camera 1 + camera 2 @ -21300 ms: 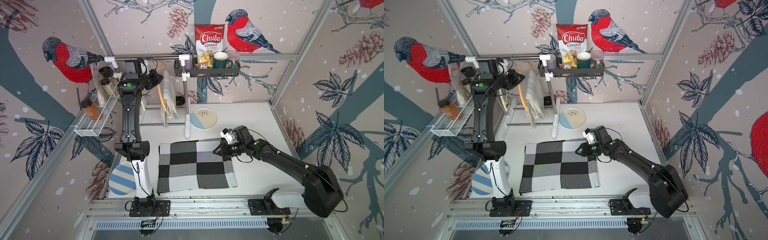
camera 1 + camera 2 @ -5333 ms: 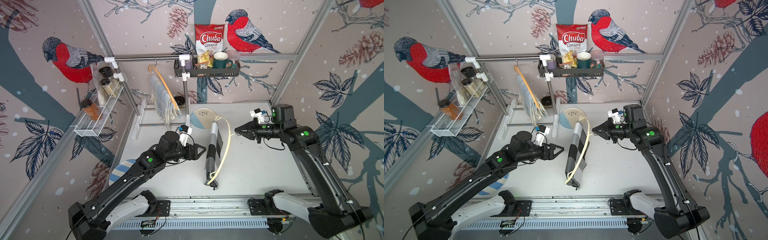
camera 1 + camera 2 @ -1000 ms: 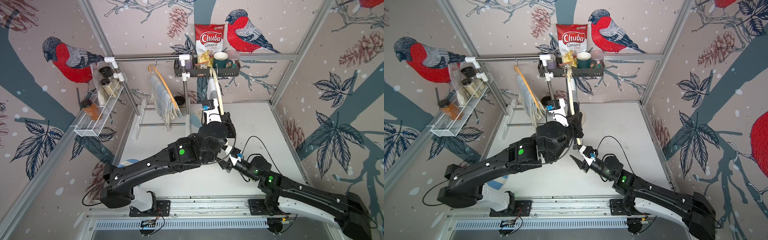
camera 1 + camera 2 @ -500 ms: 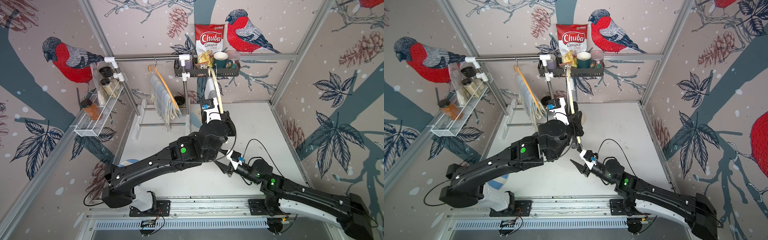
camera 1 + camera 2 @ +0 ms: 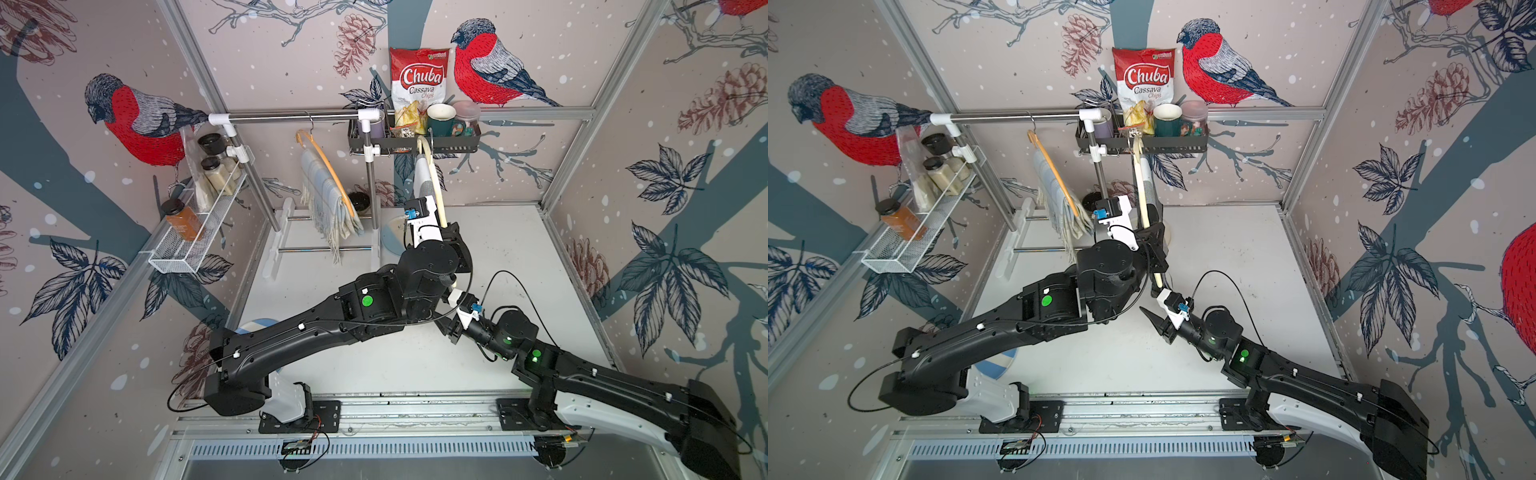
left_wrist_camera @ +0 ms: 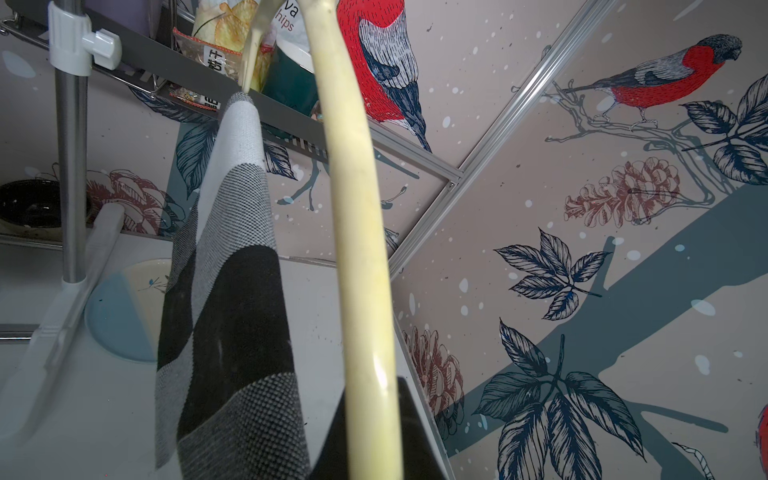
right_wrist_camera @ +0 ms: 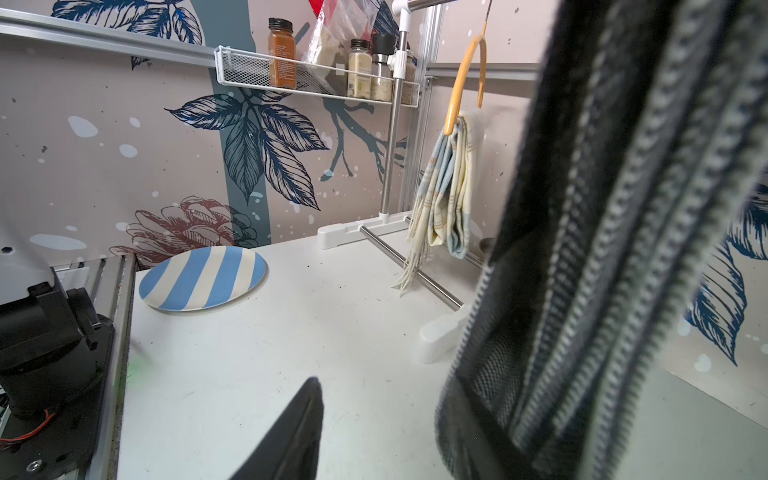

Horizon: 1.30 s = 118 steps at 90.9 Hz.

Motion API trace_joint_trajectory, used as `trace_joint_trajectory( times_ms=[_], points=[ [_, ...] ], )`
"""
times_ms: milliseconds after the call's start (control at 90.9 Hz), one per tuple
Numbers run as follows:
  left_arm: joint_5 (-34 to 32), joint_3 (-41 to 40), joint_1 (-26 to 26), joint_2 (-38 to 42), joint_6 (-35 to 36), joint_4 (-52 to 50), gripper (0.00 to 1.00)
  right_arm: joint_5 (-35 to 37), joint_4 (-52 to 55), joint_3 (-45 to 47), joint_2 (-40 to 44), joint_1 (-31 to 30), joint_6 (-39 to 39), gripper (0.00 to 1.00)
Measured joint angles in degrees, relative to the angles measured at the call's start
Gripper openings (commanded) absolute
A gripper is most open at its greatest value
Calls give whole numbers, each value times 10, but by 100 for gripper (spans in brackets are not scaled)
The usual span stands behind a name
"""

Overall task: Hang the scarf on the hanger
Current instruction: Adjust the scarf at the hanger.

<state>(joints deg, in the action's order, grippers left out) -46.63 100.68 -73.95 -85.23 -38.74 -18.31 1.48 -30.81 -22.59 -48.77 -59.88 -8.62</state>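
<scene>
Left gripper (image 6: 372, 419) pinches cream hanger (image 6: 353, 208); checked scarf (image 6: 232, 291) apparently hangs from it.

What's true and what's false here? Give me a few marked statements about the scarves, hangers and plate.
1. The checked scarf lies spread flat. False: it hangs over the cream hanger, raised above the table.
2. A pale fringed scarf hangs from an orange hanger on the rail. True.
3. A blue-striped plate lies on the table. True.
4. The chips bag lies on the table. False: it stands in the black basket.
</scene>
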Motion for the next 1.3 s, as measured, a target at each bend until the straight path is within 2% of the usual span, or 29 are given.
trace_joint_trajectory(
  times_ms=[176,352,814,1012,1100,1298],
  points=[
    [0,0,0,0,0,0,0,0,1,0,16,0,2,47],
    [0,0,1,0,0,0,0,3,1,6,19,5,11,52],
    [2,2,6,-5,-1,0,0,4,-8,-10,-30,23,15,51],
    [6,16,6,-16,-2,0,0,7,-39,-13,-66,56,27,52],
    [6,18,6,-19,-2,0,0,7,-52,-20,-87,74,32,47],
    [6,18,7,-23,-4,0,0,-3,-80,-25,-126,88,45,19]
  ],
)
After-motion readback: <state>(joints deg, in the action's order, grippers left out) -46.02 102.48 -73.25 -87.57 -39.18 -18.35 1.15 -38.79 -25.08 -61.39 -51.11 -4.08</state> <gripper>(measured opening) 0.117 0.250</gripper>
